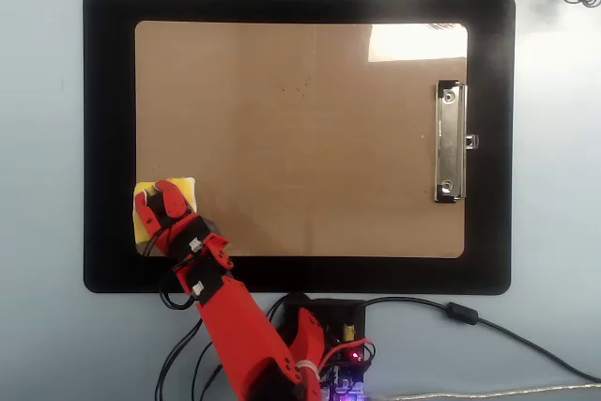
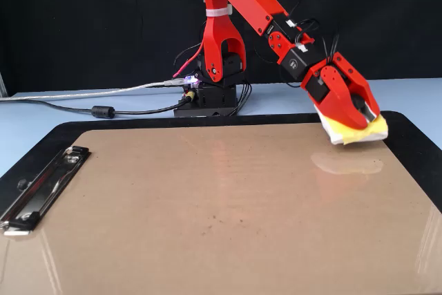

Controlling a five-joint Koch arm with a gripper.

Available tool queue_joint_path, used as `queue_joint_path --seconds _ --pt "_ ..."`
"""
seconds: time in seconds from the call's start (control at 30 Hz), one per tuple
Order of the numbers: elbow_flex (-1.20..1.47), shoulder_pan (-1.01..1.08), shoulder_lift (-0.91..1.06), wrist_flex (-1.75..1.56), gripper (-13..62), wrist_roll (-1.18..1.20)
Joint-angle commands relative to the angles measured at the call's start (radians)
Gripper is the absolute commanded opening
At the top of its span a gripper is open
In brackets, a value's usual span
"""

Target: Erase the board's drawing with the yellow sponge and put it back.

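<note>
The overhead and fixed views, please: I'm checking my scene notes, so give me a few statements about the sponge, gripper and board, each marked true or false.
1. The gripper is shut on the yellow sponge. True.
2. The sponge lies flat at the middle of the board. False: it is lifted, near the board's lower-left corner in the overhead view.
3. The metal clip sits on the board's right edge in the overhead view. True.
4. A bold drawing fills the board. False: only faint specks show.

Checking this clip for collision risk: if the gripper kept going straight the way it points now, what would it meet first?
The gripper, shut on the yellow sponge, points down at the board's edge by the black mat. The sponge would likely press onto the board there first, though its height above is unclear.
</note>
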Motion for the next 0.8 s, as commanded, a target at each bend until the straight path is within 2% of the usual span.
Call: queue_joint_path --seconds 0.0,0.07,0.17,0.2,0.23,0.33,0.43,0.5,0.6,0.7,0.77 --pt "-0.060 -0.012 0.012 -0.032 -7.7 -0.032" --pt "-0.061 -0.014 -0.002 -0.037 -4.5 -0.032" --pt "-0.095 -0.035 -0.048 -0.040 21.6 -0.032" --pt "-0.115 -0.048 -0.072 -0.037 28.5 -0.032" --pt "-0.126 -0.052 -0.084 -0.038 30.7 -0.032" --pt "-0.156 -0.058 -0.078 -0.017 31.2 -0.041" --pt "-0.179 -0.046 0.071 0.164 31.0 -0.127" --pt "-0.281 -0.044 0.179 0.453 31.0 -0.173" --pt "-0.568 0.023 0.287 1.060 31.2 -0.184" --pt "-0.801 0.152 0.296 1.560 33.0 -0.158" --pt "-0.850 0.233 0.296 1.764 33.4 -0.100"
